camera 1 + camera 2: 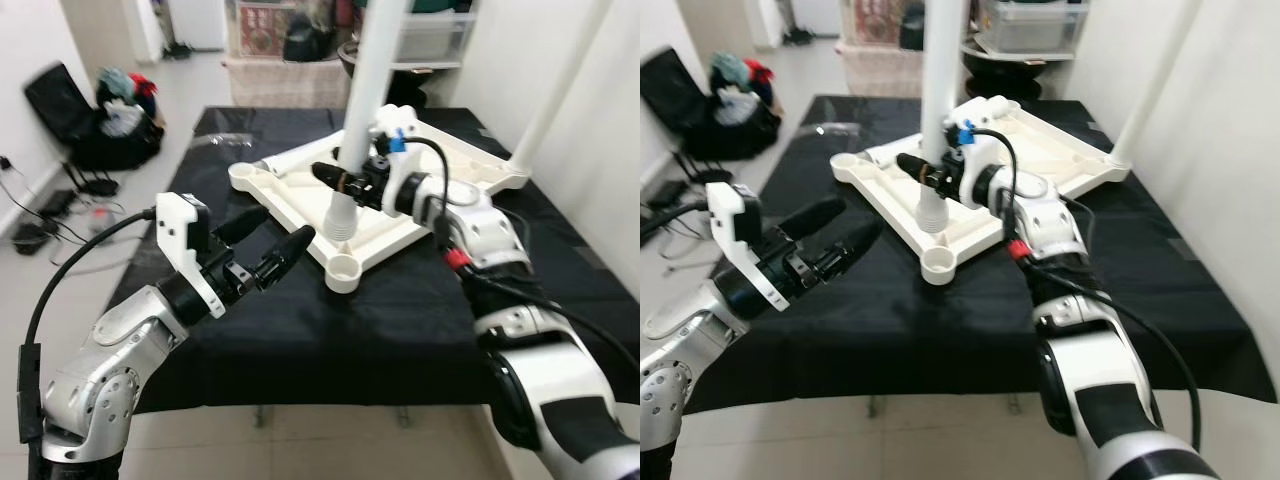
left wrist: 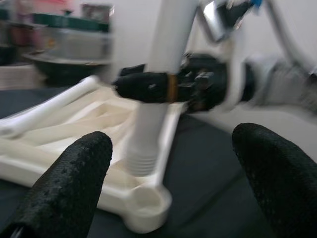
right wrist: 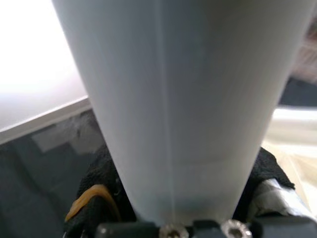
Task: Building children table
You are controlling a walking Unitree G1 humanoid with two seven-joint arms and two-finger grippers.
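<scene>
The white tabletop (image 1: 390, 195) lies upside down on the black cloth (image 1: 300, 330), so its corner sockets face up to take the legs. The right gripper (image 1: 345, 180) is clenched around a white leg (image 1: 365, 110) just above its ribbed foot, holding it upright over a socket on the near edge, probably so it can be pressed or twisted home. The left gripper (image 1: 262, 243) hovers just beside that corner with its fingers (image 2: 74, 183) spread apart and holding nothing, seemingly ready to steady the leg or the tabletop, while another leg (image 1: 560, 85) already stands at the far right corner.
</scene>
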